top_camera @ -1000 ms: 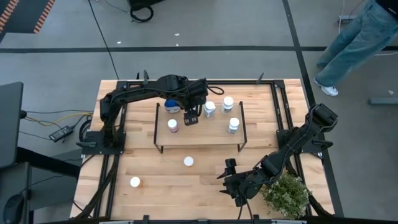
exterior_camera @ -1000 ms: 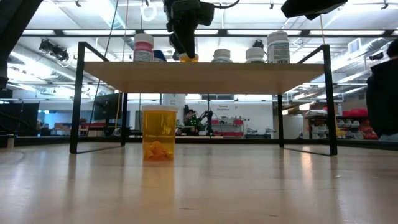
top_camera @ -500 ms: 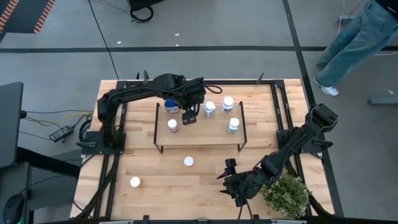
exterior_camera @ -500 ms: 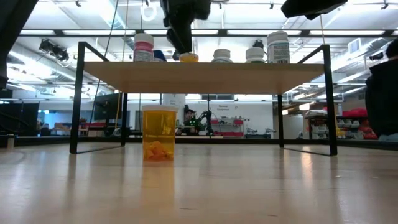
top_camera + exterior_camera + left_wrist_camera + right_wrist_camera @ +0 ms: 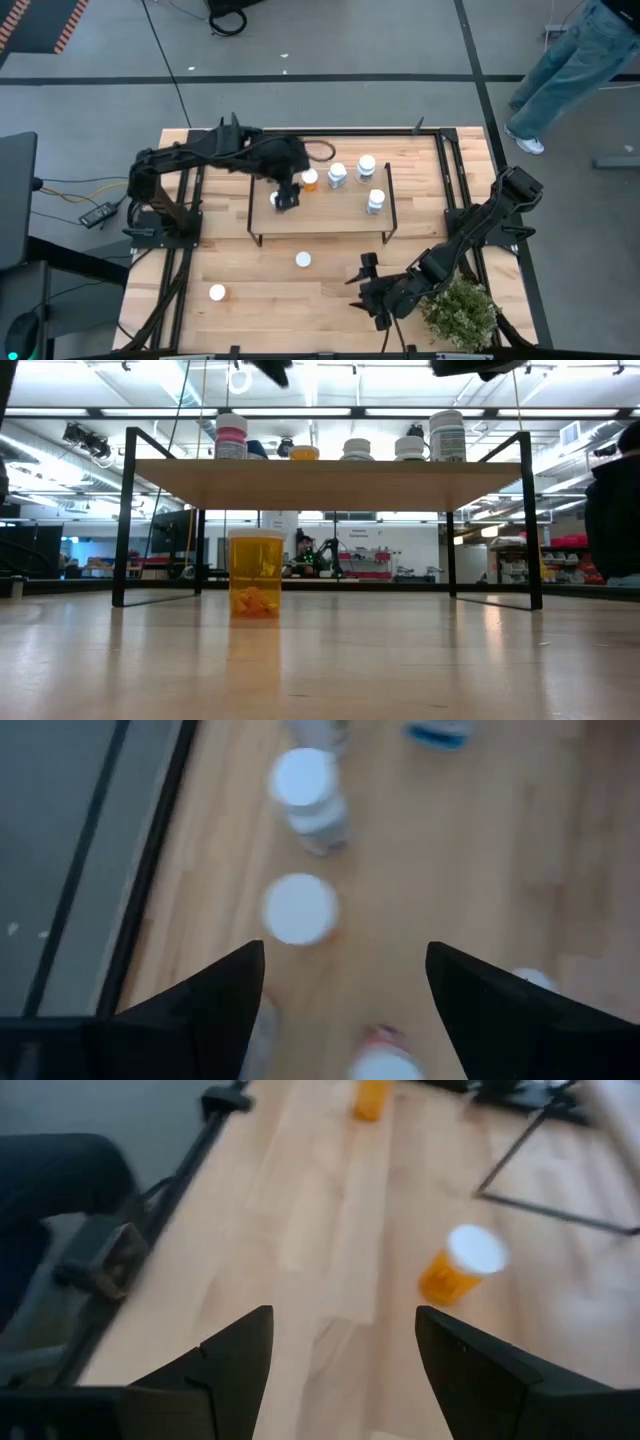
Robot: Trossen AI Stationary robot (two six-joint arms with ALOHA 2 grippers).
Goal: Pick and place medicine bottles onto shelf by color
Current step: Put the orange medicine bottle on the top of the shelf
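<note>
The left claw (image 5: 286,196) hangs over the shelf (image 5: 320,222) with its fingers spread wide and nothing between them, above the pink-labelled bottle at the shelf's left part. Just beside it on the shelf stands an orange bottle (image 5: 310,180), then three white-capped bottles (image 5: 337,175) farther right. Two more bottles stand on the counter (image 5: 250,300) in front of the shelf, one near the middle (image 5: 303,260), one toward the left edge (image 5: 217,293). The right claw (image 5: 365,290) waits open and empty over the counter's front right, near the green plant (image 5: 460,312).
</note>
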